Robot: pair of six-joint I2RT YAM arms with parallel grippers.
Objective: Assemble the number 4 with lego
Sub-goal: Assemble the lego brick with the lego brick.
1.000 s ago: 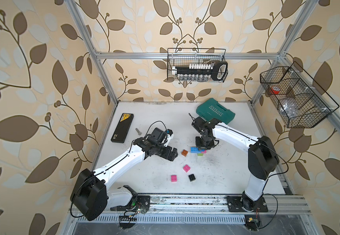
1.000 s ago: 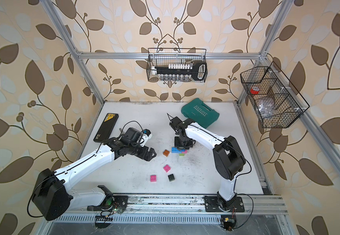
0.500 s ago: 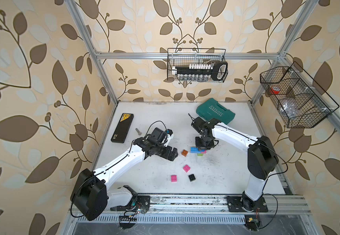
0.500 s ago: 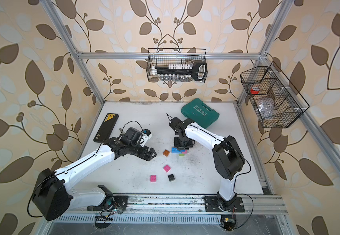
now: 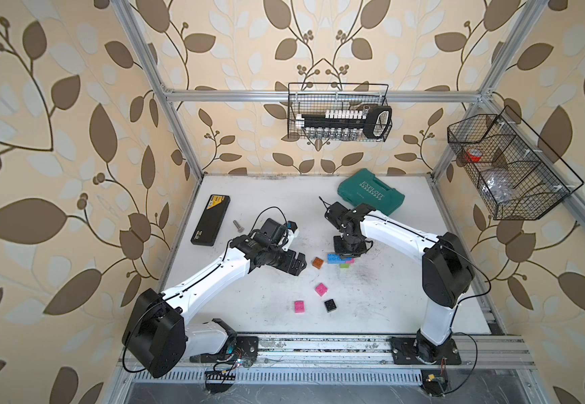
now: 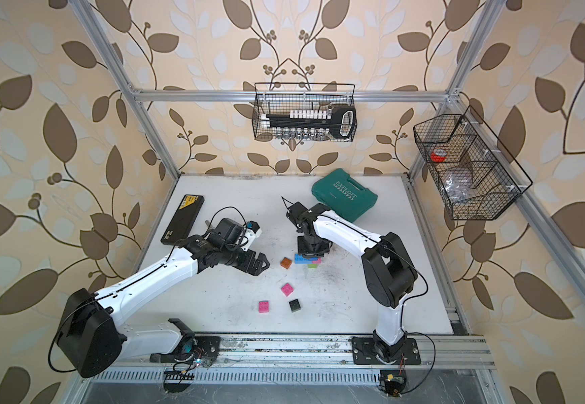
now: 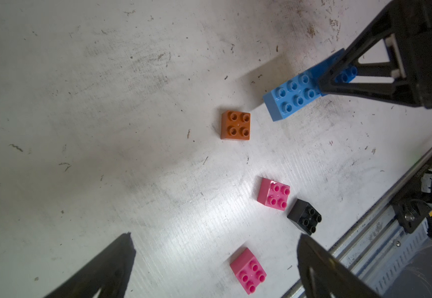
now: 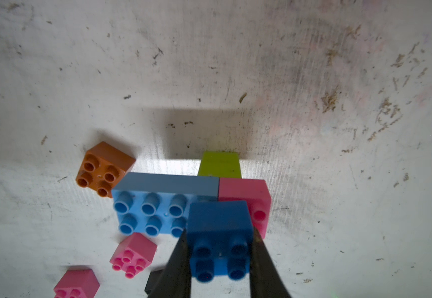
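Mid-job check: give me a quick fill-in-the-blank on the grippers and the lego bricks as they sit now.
The left gripper is ____ and holds nothing.
The right gripper grips a small brick coloured ____.
Nearest the long blue brick lies one loose brick, coloured ____.
Near the black brick lie ____ loose pink bricks.
Missing words: open; blue; orange; two.

Your white table point(image 5: 389, 307), scuffed and marked, and what lies on it.

Far right you have a teal tool case point(image 5: 371, 191); far left, a flat black case point(image 5: 211, 219) with a small bolt point(image 5: 238, 225) just beside it. In the middle lies an orange brick point(image 5: 317, 262). Just right of it is a long blue brick point(image 5: 334, 258), with a pink brick point(image 5: 350, 260) at its right end and a lime green brick point(image 5: 344, 266) on their near side. Nearer you lie a loose pink brick point(image 5: 321, 289), a nearest pink brick point(image 5: 299, 306) and a black brick point(image 5: 330, 305).
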